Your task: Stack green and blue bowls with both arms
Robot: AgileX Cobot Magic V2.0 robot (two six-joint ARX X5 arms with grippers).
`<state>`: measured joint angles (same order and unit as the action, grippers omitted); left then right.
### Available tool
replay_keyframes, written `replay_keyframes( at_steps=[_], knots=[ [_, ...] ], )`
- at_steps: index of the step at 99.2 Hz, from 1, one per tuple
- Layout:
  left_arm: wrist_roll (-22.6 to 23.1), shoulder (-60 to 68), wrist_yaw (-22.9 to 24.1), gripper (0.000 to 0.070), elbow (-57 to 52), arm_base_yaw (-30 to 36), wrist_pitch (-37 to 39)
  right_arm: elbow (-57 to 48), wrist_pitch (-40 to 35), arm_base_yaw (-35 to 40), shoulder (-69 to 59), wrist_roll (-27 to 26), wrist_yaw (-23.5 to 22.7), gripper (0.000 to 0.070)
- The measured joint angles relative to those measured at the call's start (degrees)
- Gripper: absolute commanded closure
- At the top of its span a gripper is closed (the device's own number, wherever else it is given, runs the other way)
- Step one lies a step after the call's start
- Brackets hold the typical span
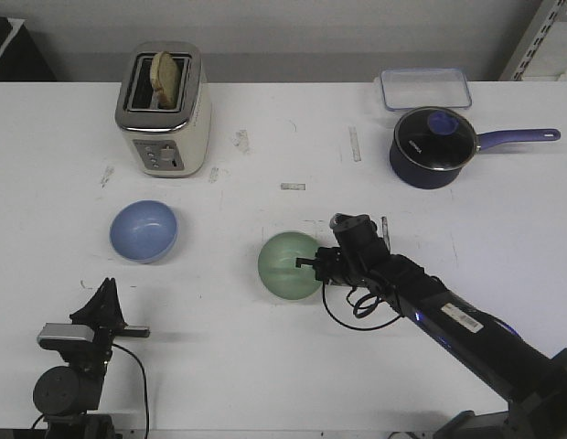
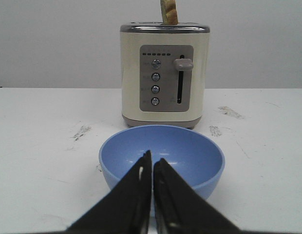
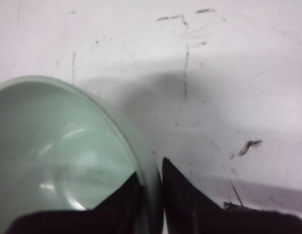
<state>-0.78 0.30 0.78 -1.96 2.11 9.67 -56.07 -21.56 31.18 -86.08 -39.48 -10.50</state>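
Observation:
The pale green bowl is near the table's middle. My right gripper is shut on its right rim, one finger inside and one outside; the right wrist view shows the green bowl pinched between the black fingers. The blue bowl sits on the table at the left, in front of the toaster. My left gripper is shut and empty, low at the front left, a short way in front of the blue bowl, with its tips pointing at it.
A cream toaster with a slice of bread stands at the back left. A dark blue lidded saucepan and a clear lidded box are at the back right. The white table has scuff marks.

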Motion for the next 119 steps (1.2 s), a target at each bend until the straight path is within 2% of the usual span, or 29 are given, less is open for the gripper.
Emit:
replay_keyframes(
  at_steps=[14, 26, 31, 49, 63, 68, 88, 105, 111, 119],
  knots=[
    [0.00, 0.00, 0.00, 0.0699, 0.00, 0.00, 0.00, 0.00, 0.50, 0.22, -0.04, 0.00, 0.04, 0.0666],
    [0.00, 0.00, 0.00, 0.0699, 0.00, 0.00, 0.00, 0.00, 1.77, 0.24, -0.07, 0.00, 0.02, 0.0524],
    [0.00, 0.00, 0.00, 0.0699, 0.00, 0.00, 0.00, 0.00, 1.77, 0.24, -0.07, 0.00, 0.00, 0.0488],
    [0.00, 0.00, 0.00, 0.0700, 0.00, 0.00, 0.00, 0.00, 1.84, 0.26, -0.07, -0.02, 0.02, 0.0468],
    [0.00, 0.00, 0.00, 0.0699, 0.00, 0.00, 0.00, 0.00, 1.86, 0.26, 0.44, 0.20, 0.07, 0.0276],
    [0.00, 0.00, 0.00, 0.0699, 0.00, 0.00, 0.00, 0.00, 1.84, 0.26, 1.33, 0.46, 0.33, 0.0252],
    [0.00, 0.00, 0.00, 0.0699, 0.00, 0.00, 0.00, 0.00, 1.75, 0.26, 9.11, 4.24, 5.35, 0.0252],
    [0.00, 0.00, 0.00, 0.0699, 0.00, 0.00, 0.00, 0.00, 1.75, -1.62, 15.80, 15.04, 10.67, 0.0263],
    [0.00, 0.00, 0.00, 0.0699, 0.00, 0.00, 0.00, 0.00, 1.77, -3.45, 17.79, 20.33, 11.54, 0.0343],
    [0.00, 0.00, 0.00, 0.0699, 0.00, 0.00, 0.00, 0.00, 1.77, -6.47, 19.71, 28.00, 11.76, 0.0552]
  ],
)
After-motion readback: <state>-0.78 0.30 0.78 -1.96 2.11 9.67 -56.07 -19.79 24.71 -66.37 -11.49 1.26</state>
